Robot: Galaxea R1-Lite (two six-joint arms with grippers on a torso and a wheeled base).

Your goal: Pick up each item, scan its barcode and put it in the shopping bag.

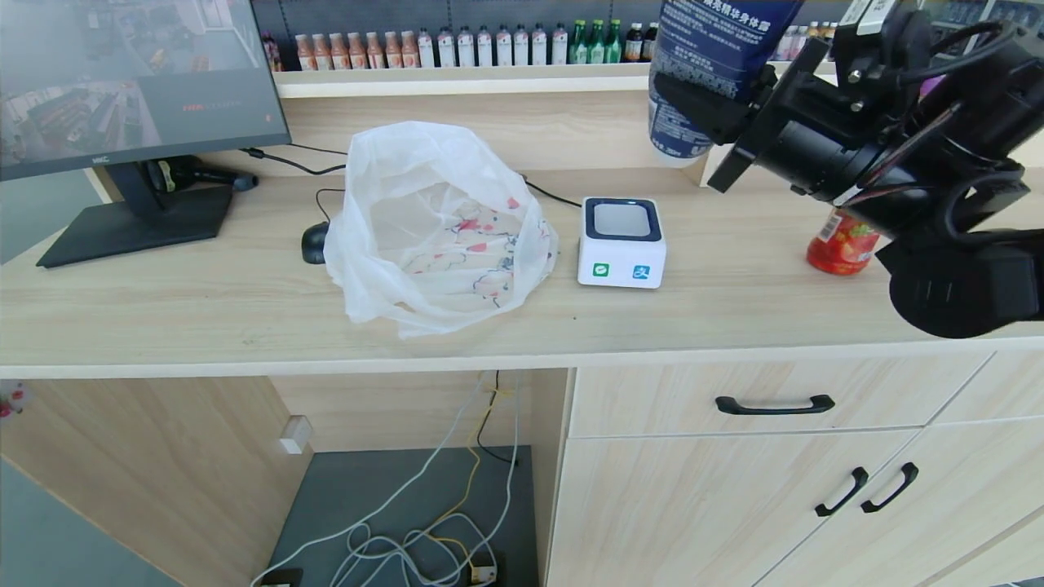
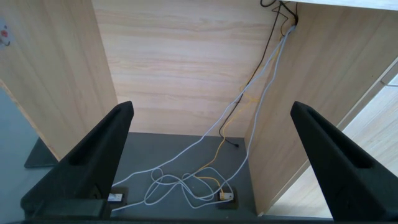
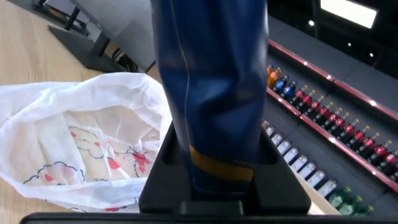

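Dark blue plastic tube (image 1: 718,49) hangs clamped in the right gripper (image 1: 705,106) at upper right of the frame, held high beyond the white cube scanner (image 1: 621,242), probably to present its barcode. Left gripper (image 2: 211,109) gapes empty.

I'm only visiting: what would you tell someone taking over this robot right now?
Right hand: shut on the blue bottle, held up above the counter, right of the scanner.
Left hand: open, empty, low, facing the space under the counter.
Shopping bag: open on the counter, left of the scanner; looks empty.
Done: blue bottle picked up.
Left: scan it, bag it, then the red bottle on the counter.
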